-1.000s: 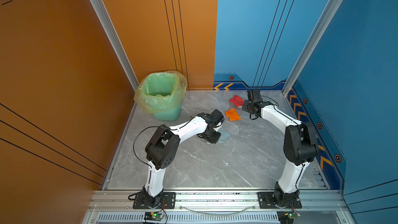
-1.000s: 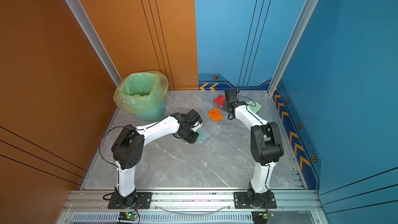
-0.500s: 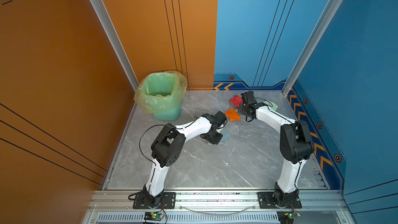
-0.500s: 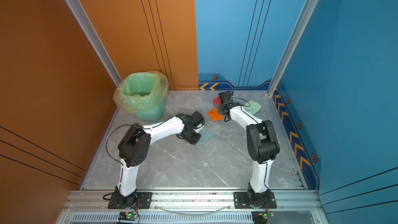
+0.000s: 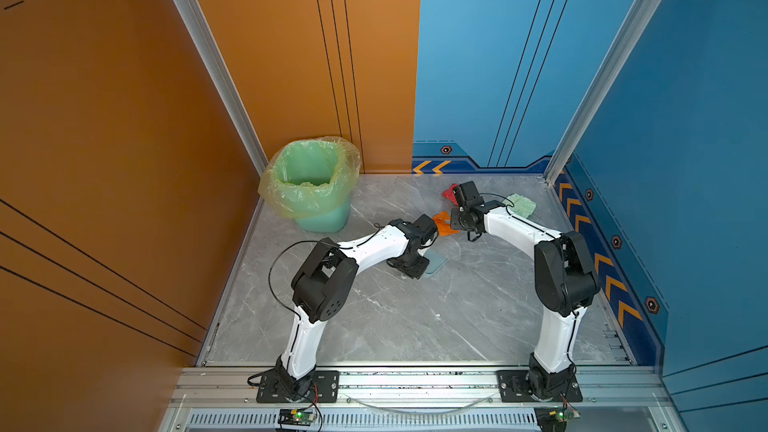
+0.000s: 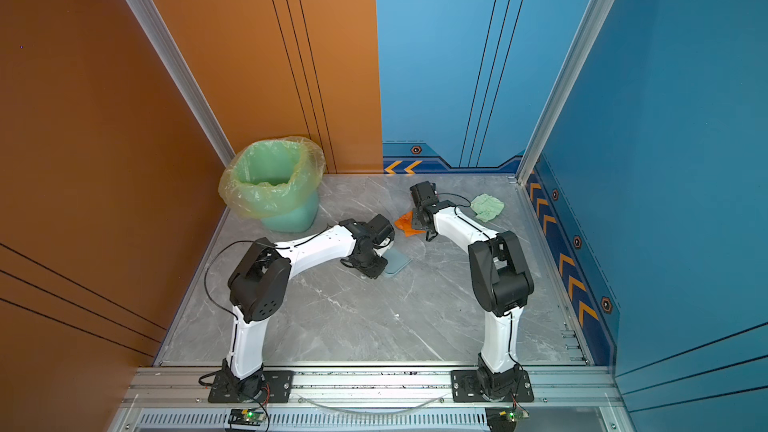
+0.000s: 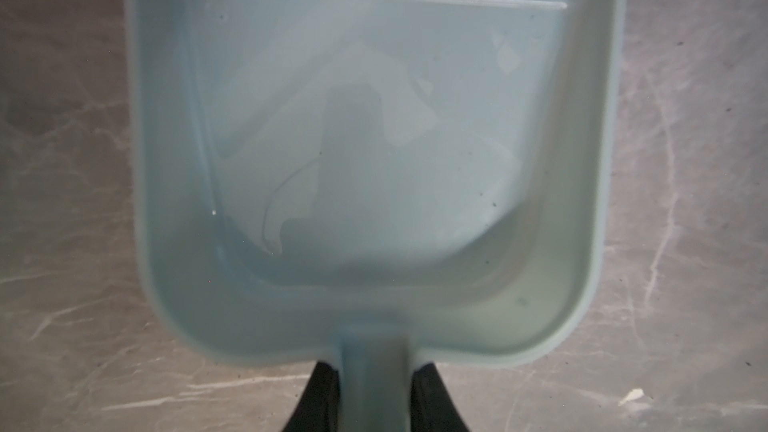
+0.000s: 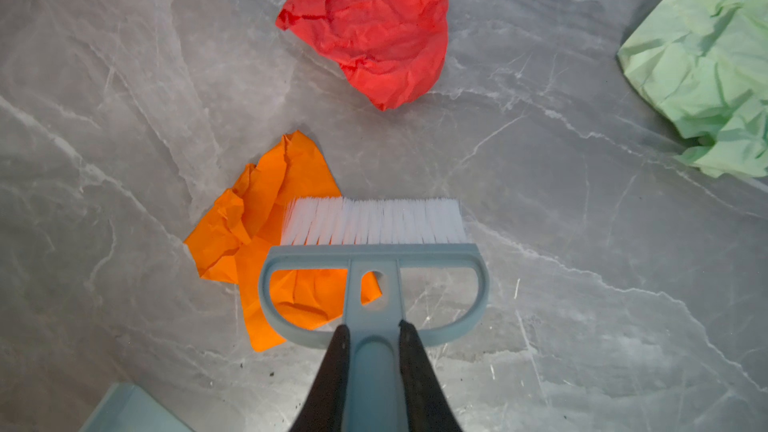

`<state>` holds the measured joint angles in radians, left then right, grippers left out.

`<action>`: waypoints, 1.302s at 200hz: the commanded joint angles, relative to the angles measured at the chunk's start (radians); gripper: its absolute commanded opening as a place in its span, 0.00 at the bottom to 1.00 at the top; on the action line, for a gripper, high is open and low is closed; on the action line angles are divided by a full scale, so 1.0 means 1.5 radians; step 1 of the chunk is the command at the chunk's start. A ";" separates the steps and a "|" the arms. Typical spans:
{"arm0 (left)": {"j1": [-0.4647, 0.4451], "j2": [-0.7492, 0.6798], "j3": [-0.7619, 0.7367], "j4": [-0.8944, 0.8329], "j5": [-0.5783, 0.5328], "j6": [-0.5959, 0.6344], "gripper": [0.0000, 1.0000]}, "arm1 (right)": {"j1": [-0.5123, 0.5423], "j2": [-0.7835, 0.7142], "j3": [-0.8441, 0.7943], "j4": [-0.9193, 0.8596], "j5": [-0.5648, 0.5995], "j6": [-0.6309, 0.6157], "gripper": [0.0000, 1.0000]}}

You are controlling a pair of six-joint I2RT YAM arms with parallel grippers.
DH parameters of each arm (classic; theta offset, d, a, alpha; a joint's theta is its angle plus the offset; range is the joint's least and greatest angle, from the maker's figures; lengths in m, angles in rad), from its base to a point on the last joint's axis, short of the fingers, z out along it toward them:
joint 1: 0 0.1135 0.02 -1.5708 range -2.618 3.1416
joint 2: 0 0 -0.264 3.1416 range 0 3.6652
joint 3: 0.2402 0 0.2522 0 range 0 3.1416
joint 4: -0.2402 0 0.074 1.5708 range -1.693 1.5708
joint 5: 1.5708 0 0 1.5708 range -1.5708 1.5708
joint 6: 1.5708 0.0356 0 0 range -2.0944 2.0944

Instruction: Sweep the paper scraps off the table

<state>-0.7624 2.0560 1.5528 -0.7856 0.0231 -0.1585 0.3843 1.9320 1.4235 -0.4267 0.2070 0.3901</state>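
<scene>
Three paper scraps lie on the grey marble table (image 5: 415,317): an orange one (image 8: 266,243), a red one (image 8: 374,31) and a pale green one (image 8: 706,72). My right gripper (image 8: 372,351) is shut on the handle of a pale blue brush (image 8: 374,259), whose white bristles overlap the orange scrap's (image 5: 442,224) edge. The red scrap (image 5: 448,193) lies just beyond the brush, the green scrap (image 5: 519,205) to its right. My left gripper (image 7: 374,384) is shut on the handle of the pale blue dustpan (image 7: 374,139). The pan (image 5: 436,261) rests flat and empty, nearer than the orange scrap.
A green bin (image 5: 311,184) with a yellowish liner stands at the back left corner. Orange and blue walls close in the table on three sides. An aluminium rail (image 5: 415,380) with both arm bases runs along the front edge.
My right arm has carried the brush leftward, from beside the red scrap to over the orange scrap. The left arm's elbow has shifted slightly right while the dustpan stays in about the same place.
</scene>
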 commanded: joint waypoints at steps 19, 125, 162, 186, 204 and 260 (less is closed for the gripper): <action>-0.007 0.013 0.010 -0.023 -0.012 0.000 0.04 | 0.041 -0.042 -0.042 -0.108 -0.081 -0.055 0.00; -0.005 0.009 0.003 -0.023 -0.017 0.006 0.04 | 0.067 -0.152 -0.121 -0.160 -0.200 -0.101 0.00; -0.006 0.014 0.005 -0.022 -0.021 0.006 0.04 | 0.020 -0.187 -0.117 -0.146 -0.263 -0.125 0.00; -0.005 0.014 0.005 -0.022 -0.029 0.007 0.04 | -0.011 -0.198 -0.093 -0.143 -0.268 -0.125 0.00; -0.008 0.013 0.005 -0.022 -0.039 0.006 0.04 | -0.032 -0.199 -0.076 -0.132 -0.247 -0.115 0.00; -0.012 0.013 0.004 -0.021 -0.048 0.008 0.04 | -0.136 -0.109 0.080 -0.046 -0.148 -0.017 0.00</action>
<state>-0.7670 2.0563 1.5528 -0.7860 -0.0227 -0.1547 0.2352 1.6951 1.4178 -0.5919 -0.1177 0.2775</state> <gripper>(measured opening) 0.227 0.194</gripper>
